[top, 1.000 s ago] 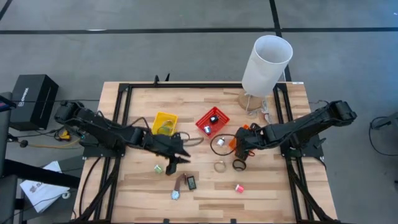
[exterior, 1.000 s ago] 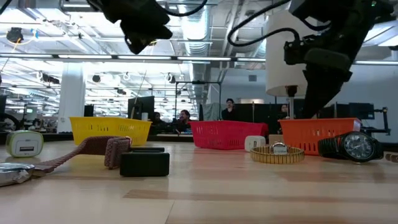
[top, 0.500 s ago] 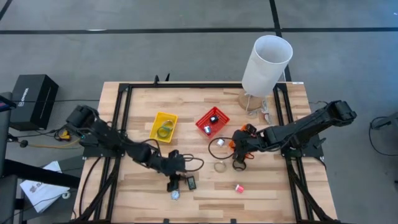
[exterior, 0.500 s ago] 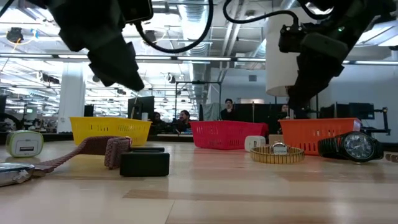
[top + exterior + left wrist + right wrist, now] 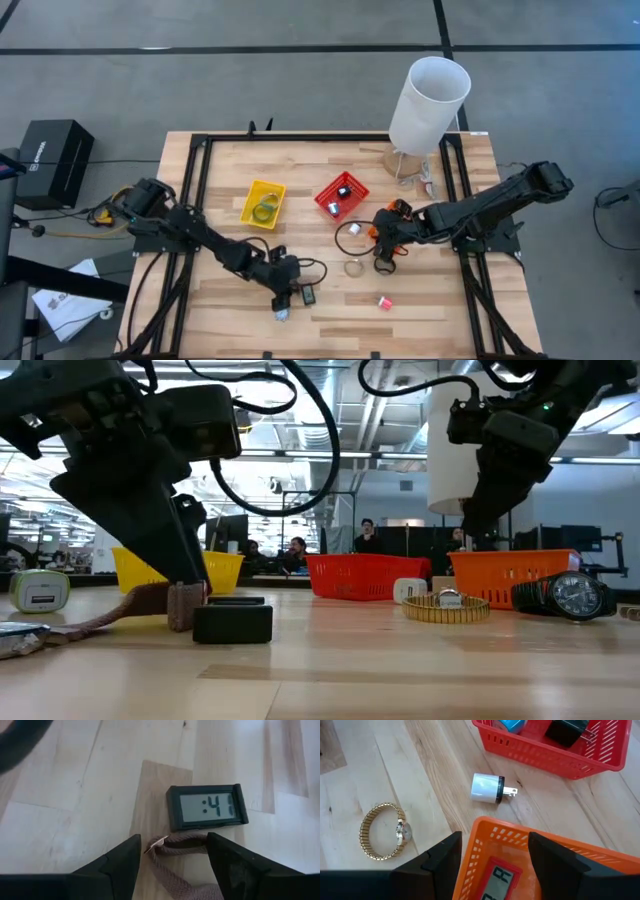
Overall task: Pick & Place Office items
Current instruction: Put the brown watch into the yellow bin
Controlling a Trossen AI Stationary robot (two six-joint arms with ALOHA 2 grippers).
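My left gripper (image 5: 283, 293) is low over the near middle of the table. It is open, and its fingers stand on either side of the looped end of a brown woven watch strap (image 5: 185, 845) that lies on the wood. A small black digital clock (image 5: 207, 807) lies just beyond the strap. In the low view my left gripper (image 5: 188, 595) reaches down to the strap (image 5: 150, 595). My right gripper (image 5: 385, 250) is open and empty above the orange basket (image 5: 530, 840), which holds a red-framed display.
The yellow basket (image 5: 263, 203) and the red basket (image 5: 341, 196) stand behind the items. A gold watch (image 5: 382, 830), a white plug (image 5: 487, 787), a black watch (image 5: 565, 597) and a pink bit (image 5: 384, 302) lie loose. The tall white cylinder (image 5: 428, 105) stands at the far right.
My left gripper has gone toward the table's near edge and down, from beside the yellow basket to the brown strap, and now straddles its looped end. The strap and the clock have stayed where they were.
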